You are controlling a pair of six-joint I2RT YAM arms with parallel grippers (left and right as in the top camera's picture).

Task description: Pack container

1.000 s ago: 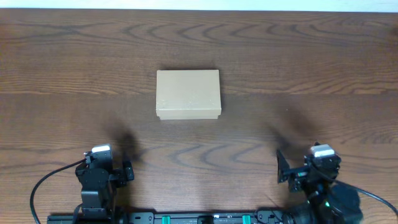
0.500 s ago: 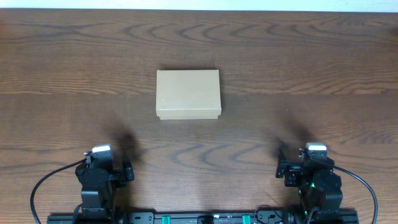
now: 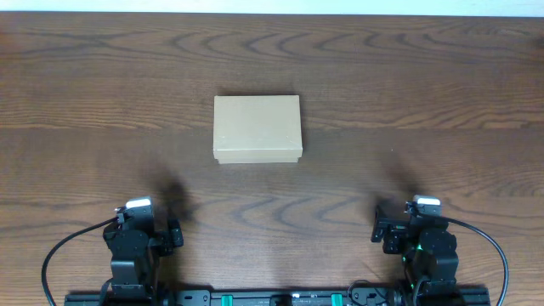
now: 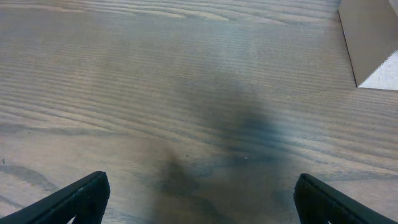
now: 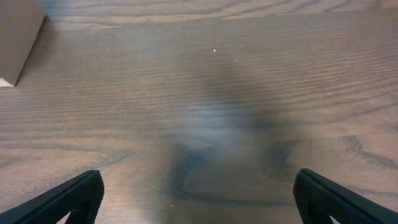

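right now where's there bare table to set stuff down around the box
The table is bare left, right and beyond the cardboard box, and between it and the left tool and right tool, both open. Crowded only at the near edge, around the tools.

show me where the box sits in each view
Overhead: the box lies at mid-table, a little above the picture's centre, lid shut.
Left wrist: only its near corner shows, at the top right edge.
Right wrist: only its near corner shows, at the top left edge.
Shared landmark: the dark wood table, which lies under the box in all three views.
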